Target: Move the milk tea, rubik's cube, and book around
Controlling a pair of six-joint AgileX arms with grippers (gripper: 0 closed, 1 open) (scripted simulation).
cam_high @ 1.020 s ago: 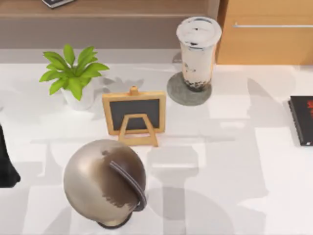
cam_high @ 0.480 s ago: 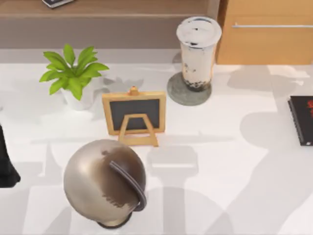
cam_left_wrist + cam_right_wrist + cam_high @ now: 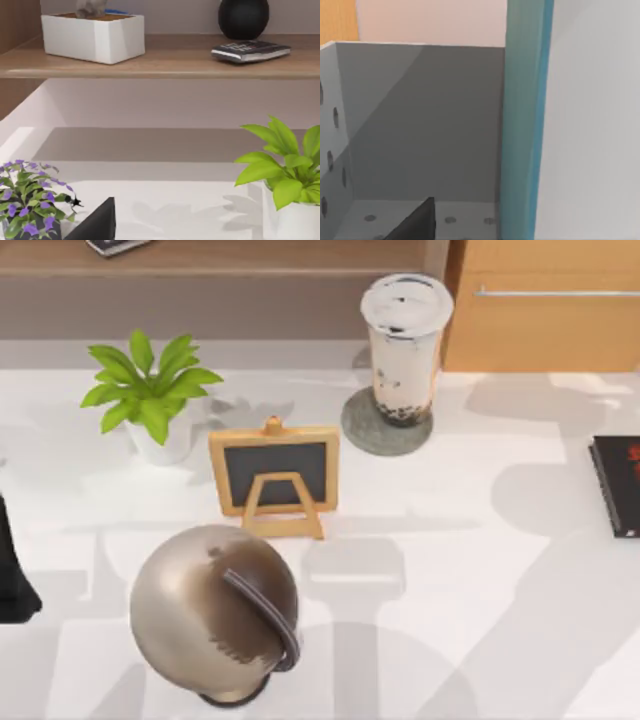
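The milk tea (image 3: pixel 405 340), a clear cup with a white lid and dark pearls, stands upright on a round grey coaster (image 3: pixel 360 430) at the back of the table. A black book (image 3: pixel 617 485) lies flat at the table's right edge, partly cut off. The rubik's cube is out of view. A dark part of my left arm (image 3: pixel 12 575) sits at the table's left edge, far from the cup. The left wrist view has one dark finger (image 3: pixel 97 222) of my left gripper, and the right wrist view has one dark finger (image 3: pixel 415 222) of my right gripper.
A green potted plant (image 3: pixel 150 400), a small wooden chalkboard easel (image 3: pixel 275 475) and a bronze globe (image 3: pixel 215 610) stand left of centre. A wooden cabinet (image 3: pixel 550 310) rises behind the cup. A purple-flowered plant (image 3: pixel 25 200) stands near my left gripper. A teal post (image 3: pixel 525 120) is close to my right gripper.
The broad shadow on the table's right half has shifted toward the right and back. The cup, the book and the other objects have not moved.
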